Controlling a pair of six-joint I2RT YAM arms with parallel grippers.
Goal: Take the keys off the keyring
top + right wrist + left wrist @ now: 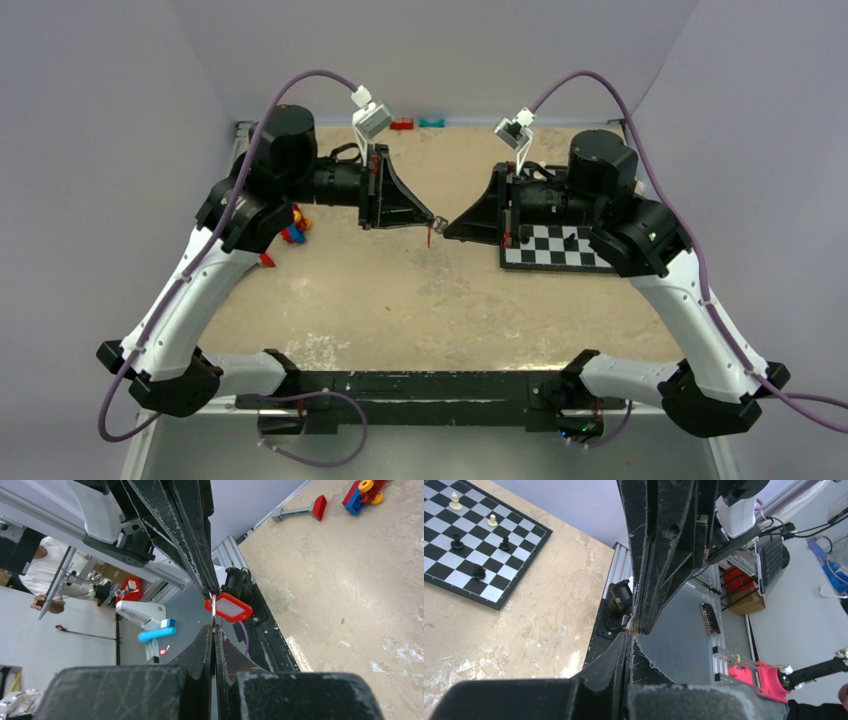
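My two grippers meet tip to tip in the air over the middle of the table. The left gripper (pixel 432 217) (pixel 629 633) is shut, and so is the right gripper (pixel 447 228) (pixel 214 626). A thin silvery keyring (pixel 213 611) (pixel 633 625) runs edge-on between the two pairs of tips, pinched by both. The keys show as a small red-rimmed plastic piece (pixel 228 607) that hangs from the ring just beside the tips, and as a small red streak (pixel 430 238) below them in the top view. No metal blade is visible.
A chessboard (pixel 540 259) (pixel 499 594) with a few pieces lies under the right arm. Toy bricks (pixel 293 228) (pixel 362 492) and a grey bar with a red end (pixel 300 511) sit by the left arm. Red (pixel 402 124) and teal (pixel 432 122) pieces lie at the far edge.
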